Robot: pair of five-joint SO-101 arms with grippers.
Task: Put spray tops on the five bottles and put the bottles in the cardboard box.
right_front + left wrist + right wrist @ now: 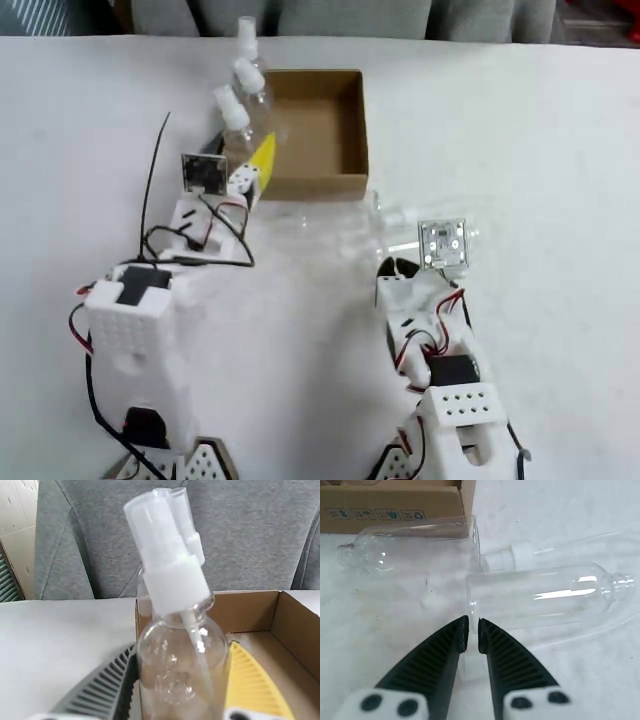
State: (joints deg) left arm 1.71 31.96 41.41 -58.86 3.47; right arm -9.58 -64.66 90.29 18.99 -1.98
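Observation:
My left gripper is shut on a clear bottle with a white spray top, held upright at the left wall of the cardboard box. Its grey and yellow fingers press the bottle's sides. Two more topped bottles stand just behind it. My right gripper is shut and empty, its tips just short of a topless bottle that lies on the table. A second topless bottle lies along the box's front wall. A loose spray top rests between them.
The white table spreads wide on both sides of the box. The lying bottles sit in front of the box, ahead of the right arm. Grey chairs stand behind the table's far edge.

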